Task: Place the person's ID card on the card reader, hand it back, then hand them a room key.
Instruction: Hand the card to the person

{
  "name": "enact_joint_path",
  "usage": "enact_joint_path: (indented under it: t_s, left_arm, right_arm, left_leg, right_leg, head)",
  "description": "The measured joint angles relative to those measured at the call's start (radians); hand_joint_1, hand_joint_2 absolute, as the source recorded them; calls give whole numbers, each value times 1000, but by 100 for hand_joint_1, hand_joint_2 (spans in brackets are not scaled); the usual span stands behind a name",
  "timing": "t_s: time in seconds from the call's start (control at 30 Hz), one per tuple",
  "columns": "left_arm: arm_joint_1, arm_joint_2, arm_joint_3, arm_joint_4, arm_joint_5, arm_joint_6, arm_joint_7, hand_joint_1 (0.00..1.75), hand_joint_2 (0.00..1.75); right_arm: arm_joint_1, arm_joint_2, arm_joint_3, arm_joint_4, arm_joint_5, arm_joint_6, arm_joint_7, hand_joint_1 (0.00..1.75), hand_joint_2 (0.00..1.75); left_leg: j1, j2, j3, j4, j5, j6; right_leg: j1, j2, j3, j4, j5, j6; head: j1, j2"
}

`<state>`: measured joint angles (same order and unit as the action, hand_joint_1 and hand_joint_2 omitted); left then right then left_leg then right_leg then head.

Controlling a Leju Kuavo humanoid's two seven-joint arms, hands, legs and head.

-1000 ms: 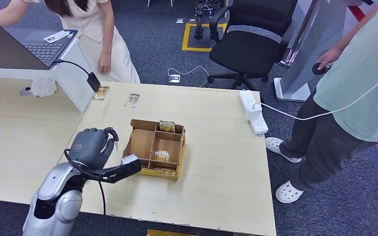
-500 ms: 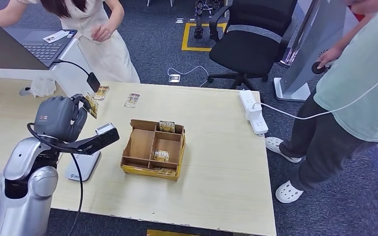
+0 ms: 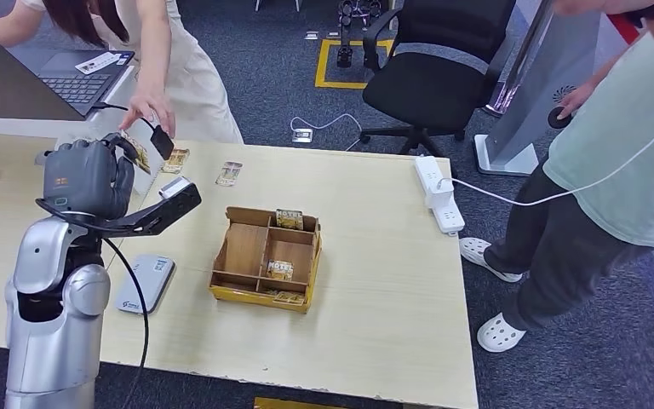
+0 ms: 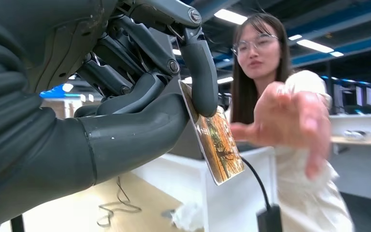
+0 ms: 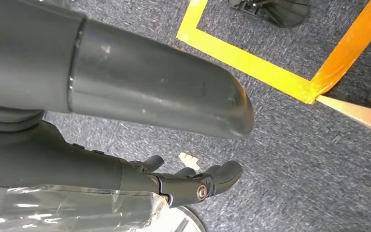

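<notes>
Your left hand (image 3: 85,177) is raised at the upper left of the head view, thumb and a finger clamped on the room key (image 4: 218,145), a card with a gold-brown print. In the head view the card (image 3: 137,152) sticks out at the top right of the hand, tilted.

The person's hand (image 3: 151,108) reaches down toward it from above, fingers spread, just beside the card; can't tell if it's touching. In the left wrist view that hand (image 4: 290,121) is blurred, just right of the card.

Card reader (image 3: 145,282) lies flat on the table (image 3: 375,281) at lower left, below your arm. Cardboard organizer box (image 3: 266,257) sits mid-table with more cards in its compartments. Two loose cards (image 3: 228,174) lie near the far table edge.

Right hand (image 5: 193,181) hangs over grey carpet with yellow tape (image 5: 251,65), fingers slightly curled and apart, nothing in them.
</notes>
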<state>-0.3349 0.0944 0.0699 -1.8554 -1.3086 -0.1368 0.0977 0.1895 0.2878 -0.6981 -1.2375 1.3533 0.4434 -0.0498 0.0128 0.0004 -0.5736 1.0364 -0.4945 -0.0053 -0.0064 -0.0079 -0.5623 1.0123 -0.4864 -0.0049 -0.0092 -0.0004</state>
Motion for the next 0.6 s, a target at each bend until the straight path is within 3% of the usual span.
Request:
enact_joint_path:
  t_s: [0.2,0.53,0.6]
  left_arm:
    - [-71,-15,35,77,-63,10,8,175,175]
    - [-99,-30,59,124,-77,10,8,175,175]
    - [-104,-34,67,127,-81,10,6,163,175]
  right_arm:
    - [-3,-2,15,0,7,1,-7,0,0]
    - [-3,-3,20,3,9,2,-7,0,0]
    - [-3,-3,20,3,9,3,-7,0,0]
  left_leg:
    - [0,0,0,0,0,0]
    - [0,0,-1,0,0,0]
    - [0,1,-1,0,0,0]
  right_leg:
    - [0,0,0,0,0,-1]
    - [0,1,-1,0,0,-1]
    - [0,1,-1,0,0,-1]
  head:
    - [-1,0]
    - [-1,0]
    - [-1,0]
